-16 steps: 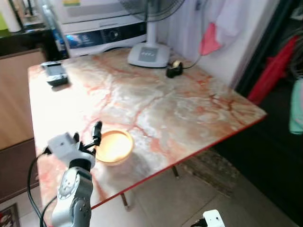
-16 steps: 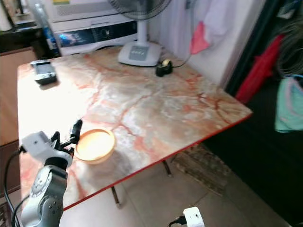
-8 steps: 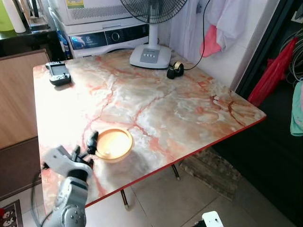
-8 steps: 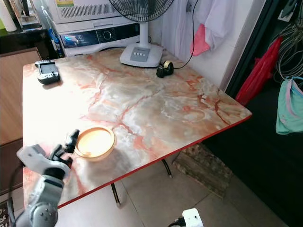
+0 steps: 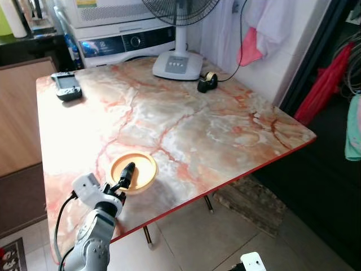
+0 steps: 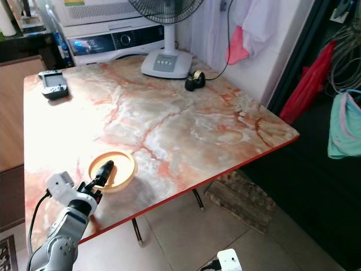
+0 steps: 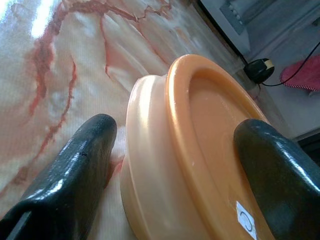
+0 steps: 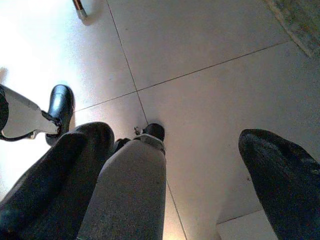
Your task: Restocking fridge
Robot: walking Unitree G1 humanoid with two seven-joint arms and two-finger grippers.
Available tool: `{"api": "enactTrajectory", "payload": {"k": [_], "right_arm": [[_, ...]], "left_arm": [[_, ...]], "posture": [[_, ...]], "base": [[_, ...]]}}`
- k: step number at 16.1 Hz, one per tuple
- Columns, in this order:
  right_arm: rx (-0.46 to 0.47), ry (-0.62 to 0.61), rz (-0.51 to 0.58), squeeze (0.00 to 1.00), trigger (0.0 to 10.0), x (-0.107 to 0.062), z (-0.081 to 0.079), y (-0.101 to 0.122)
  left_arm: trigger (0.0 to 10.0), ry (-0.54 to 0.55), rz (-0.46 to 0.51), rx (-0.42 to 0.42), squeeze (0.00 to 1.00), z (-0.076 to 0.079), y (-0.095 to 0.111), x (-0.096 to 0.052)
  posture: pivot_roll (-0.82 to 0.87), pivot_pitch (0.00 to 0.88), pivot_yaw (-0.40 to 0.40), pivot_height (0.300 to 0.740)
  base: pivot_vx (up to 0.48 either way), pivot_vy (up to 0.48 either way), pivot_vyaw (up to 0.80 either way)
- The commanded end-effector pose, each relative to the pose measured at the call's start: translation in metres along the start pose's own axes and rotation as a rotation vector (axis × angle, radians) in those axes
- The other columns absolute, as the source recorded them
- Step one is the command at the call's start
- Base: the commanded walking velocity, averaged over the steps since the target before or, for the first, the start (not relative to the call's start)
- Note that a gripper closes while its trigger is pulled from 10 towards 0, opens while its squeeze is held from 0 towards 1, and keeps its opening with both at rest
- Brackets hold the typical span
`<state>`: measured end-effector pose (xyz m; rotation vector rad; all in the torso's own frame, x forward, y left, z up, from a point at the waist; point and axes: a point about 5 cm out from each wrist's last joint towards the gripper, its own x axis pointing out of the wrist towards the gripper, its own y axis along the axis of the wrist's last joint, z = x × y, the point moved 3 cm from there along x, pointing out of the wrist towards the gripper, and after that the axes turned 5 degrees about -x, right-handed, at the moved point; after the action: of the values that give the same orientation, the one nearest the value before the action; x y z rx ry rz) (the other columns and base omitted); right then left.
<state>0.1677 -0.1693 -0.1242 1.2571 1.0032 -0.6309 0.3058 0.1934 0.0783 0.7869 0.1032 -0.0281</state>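
Shifted since half a second ago from just beside the orange bowl to over its near rim: left gripper, now with fingers spread and straddling the wall, one fingertip outside against the tabletop, the other over the closed lid. Not clenched yet; nothing grasped. Bowl sitting on the marble-pattern table, close to the near edge, well apart from everything else. Judged light and rigid, likely plastic, with a smooth glossy wall that could slip; best pinched across the rim where a ridged lip gives the fingers something to catch. Closed with an orange lid, contents hidden, with a small sticker on top. Counted on the table beyond the bowl: one fan base at the far edge, one small tape roll beside it, one handheld device toward the far left corner. One bowl only. Right gripper hanging idle over the tiled floor, fingers apart, holding nothing.
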Motion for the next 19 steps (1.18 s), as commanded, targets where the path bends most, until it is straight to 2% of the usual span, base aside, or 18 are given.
{"api": "enactTrajectory", "payload": {"k": [1,2,3,4,19], "right_arm": [[-0.008,-0.005,-0.004,0.00,10.0,0.000,0.001,-0.001],[-0.012,-0.004,-0.004,0.00,10.0,0.000,0.001,0.000],[-0.014,-0.003,-0.005,0.00,10.0,0.000,0.001,0.000],[-0.017,-0.002,-0.006,0.00,10.0,0.000,0.001,-0.001],[-0.038,0.002,-0.009,0.00,10.0,0.000,0.002,-0.001]], "left_arm": [[10.0,0.000,-0.023,-0.013,0.00,0.000,-0.006,0.001],[8.8,-0.001,-0.031,-0.025,0.00,0.000,-0.008,0.002],[2.1,-0.002,-0.033,-0.028,0.00,0.000,-0.008,0.002],[0.0,-0.007,-0.036,-0.032,0.00,0.001,-0.010,0.002],[0.0,-0.065,0.016,-0.059,0.00,0.010,0.000,0.004]], "posture": [[0.06,0.039,-0.057,0.740],[0.06,0.041,-0.058,0.740],[0.06,0.041,-0.058,0.740],[0.05,0.048,-0.061,0.740],[0.05,0.053,-0.068,0.740]], "base": [[0.000,0.000,0.00],[0.000,0.000,0.00],[0.000,0.000,0.00],[0.000,0.000,0.00],[0.000,0.000,0.00]]}}
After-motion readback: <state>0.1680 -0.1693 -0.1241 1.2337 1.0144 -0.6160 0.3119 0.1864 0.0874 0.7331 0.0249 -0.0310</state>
